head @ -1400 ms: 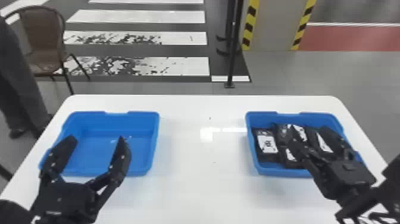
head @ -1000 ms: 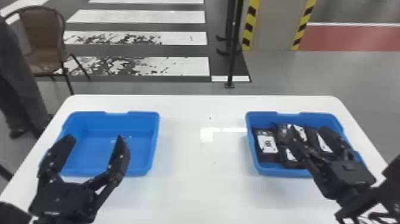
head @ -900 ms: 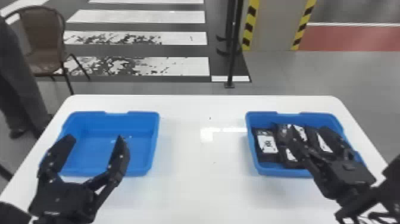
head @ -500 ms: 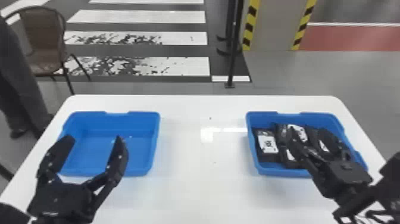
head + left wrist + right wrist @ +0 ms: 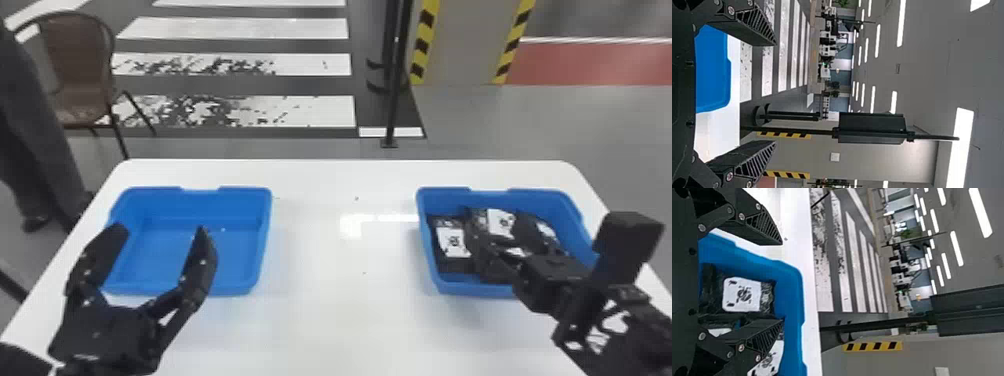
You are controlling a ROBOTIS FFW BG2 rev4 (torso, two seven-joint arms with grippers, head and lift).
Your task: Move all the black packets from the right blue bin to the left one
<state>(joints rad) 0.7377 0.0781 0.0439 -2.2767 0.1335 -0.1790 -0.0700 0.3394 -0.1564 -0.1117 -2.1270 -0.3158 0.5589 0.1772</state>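
The right blue bin (image 5: 475, 289) is set on a white table (image 5: 345, 320). Black packets (image 5: 452, 245) with white labels are held in it, placed side by side; one is seen along its left wall, others toward its middle, partly hidden. The right gripper (image 5: 501, 230) is held over this bin, its two fingers spread apart, with packets seen below them; whether any is touched cannot be told. Well to the left of the right bin, across bare tabletop, the left blue bin (image 5: 175, 289) is placed. The left gripper (image 5: 160, 232), also well left of the right bin, is seen against the left bin, its fingers parted widely. Beyond the right bin, past the table's far edge, a black post (image 5: 395, 100) is stood on the floor.
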